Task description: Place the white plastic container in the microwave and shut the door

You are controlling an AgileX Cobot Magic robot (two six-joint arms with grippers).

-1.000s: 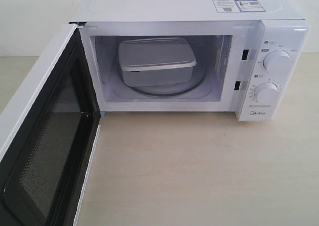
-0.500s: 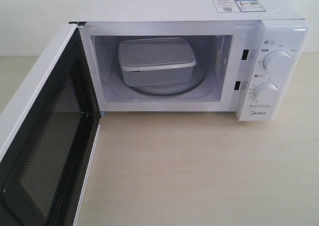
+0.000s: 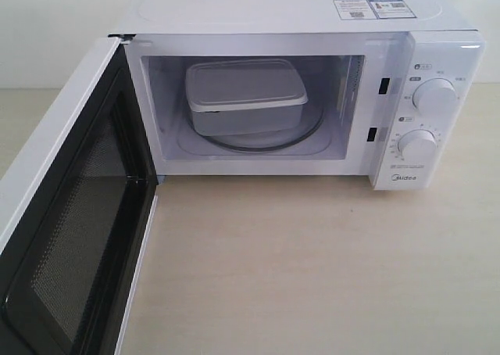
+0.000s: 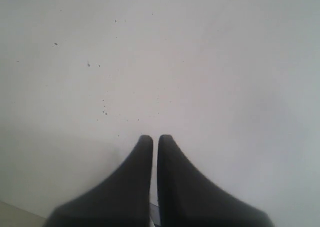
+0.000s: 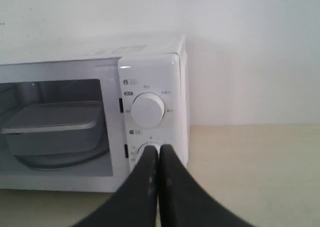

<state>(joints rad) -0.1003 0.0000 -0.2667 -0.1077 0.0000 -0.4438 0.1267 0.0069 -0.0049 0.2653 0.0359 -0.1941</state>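
The white plastic container [image 3: 245,97] sits lidded on the glass turntable inside the microwave [image 3: 312,11]; it also shows in the right wrist view [image 5: 52,127]. The door [image 3: 70,214] stands swung wide open to the left, its black mesh inner face showing. Neither gripper appears in the exterior view. My right gripper [image 5: 158,149] is shut and empty, held back from the microwave's dial panel [image 5: 150,112]. My left gripper [image 4: 155,138] is shut with nothing in it, facing a plain white surface.
Two round dials [image 3: 434,97] sit on the microwave's right panel. A beige tabletop [image 3: 312,269] stretches in front of the microwave. A white wall [image 5: 250,52] rises behind it.
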